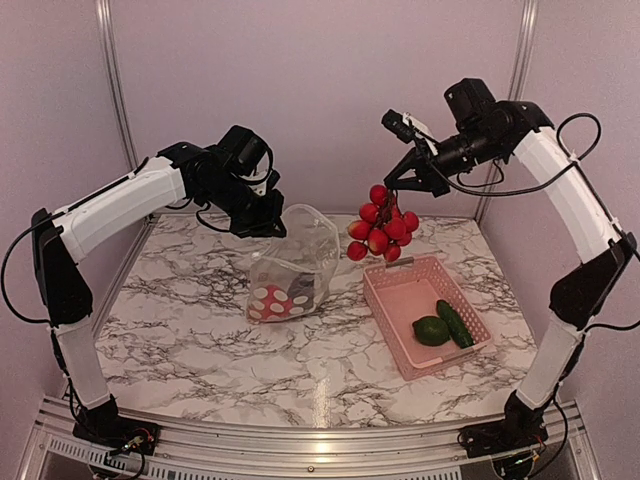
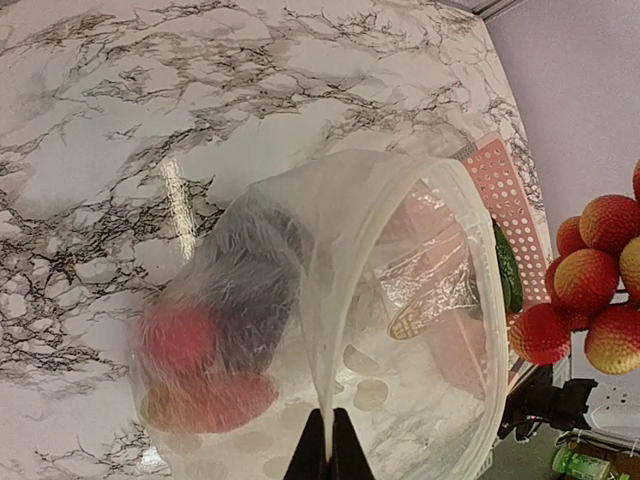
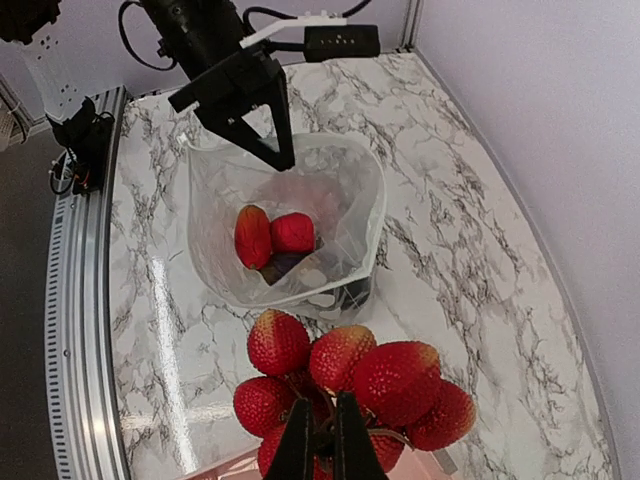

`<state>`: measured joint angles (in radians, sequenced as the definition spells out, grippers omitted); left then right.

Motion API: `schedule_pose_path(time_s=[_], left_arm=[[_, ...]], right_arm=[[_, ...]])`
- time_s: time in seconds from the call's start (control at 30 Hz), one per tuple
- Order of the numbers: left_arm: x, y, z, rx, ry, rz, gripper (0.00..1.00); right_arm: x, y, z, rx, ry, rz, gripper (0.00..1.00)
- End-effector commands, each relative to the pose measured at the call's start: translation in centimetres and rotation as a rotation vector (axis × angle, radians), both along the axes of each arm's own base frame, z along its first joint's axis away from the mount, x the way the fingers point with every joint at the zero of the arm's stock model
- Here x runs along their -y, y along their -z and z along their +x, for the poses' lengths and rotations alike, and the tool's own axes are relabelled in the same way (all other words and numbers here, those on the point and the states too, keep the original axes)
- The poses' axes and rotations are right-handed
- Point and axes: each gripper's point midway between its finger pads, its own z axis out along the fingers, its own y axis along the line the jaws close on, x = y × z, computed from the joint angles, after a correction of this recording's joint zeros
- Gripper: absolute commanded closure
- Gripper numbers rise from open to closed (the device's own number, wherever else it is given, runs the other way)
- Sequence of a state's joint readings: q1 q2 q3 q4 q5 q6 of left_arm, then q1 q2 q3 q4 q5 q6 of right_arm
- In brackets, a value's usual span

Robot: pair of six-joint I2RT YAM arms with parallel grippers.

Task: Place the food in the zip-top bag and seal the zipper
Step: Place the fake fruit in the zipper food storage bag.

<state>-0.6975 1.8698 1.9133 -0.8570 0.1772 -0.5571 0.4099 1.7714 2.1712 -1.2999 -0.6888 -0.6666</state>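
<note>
- Left gripper (image 1: 270, 226) pinches the rim of the zip-top bag (image 1: 300, 255), mouth gaping, bag standing on the marble table (image 1: 200, 335).
- Right gripper (image 1: 393, 183) clamps the red berries (image 1: 382, 230), bunch hanging between bag and pink basket (image 1: 393, 285).

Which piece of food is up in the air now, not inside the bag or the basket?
The bunch of small red berries, shut in the right gripper; the others lie in the zip-top bag or the pink basket.
</note>
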Motion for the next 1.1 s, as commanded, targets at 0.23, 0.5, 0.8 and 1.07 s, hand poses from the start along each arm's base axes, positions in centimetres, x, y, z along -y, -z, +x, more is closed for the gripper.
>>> schedule_pose_path(time_s=[0.23, 0.5, 0.8, 1.07], left_arm=[[0.5, 0.3, 0.1, -0.013, 0.01, -0.027, 1.0], [0.5, -0.6, -0.2, -0.004, 0.016, -0.052, 1.0], [0.3, -1.1, -0.6, 0.007, 0.022, -0.065, 1.0], [-0.1, -1.2, -0.5, 0.015, 0.007, -0.062, 1.0]], right_arm=[[-6.6, -9.8, -2.9, 0.211, -0.09, 0.239, 1.0], [-10.4, -8.5, -3.0, 0.194, -0.155, 0.252, 1.0], [-12.5, -4.5, -2.0, 0.119, -0.187, 0.201, 1.0], [-12.8, -1.7, -2.7, 0.032, -0.225, 0.169, 1.0]])
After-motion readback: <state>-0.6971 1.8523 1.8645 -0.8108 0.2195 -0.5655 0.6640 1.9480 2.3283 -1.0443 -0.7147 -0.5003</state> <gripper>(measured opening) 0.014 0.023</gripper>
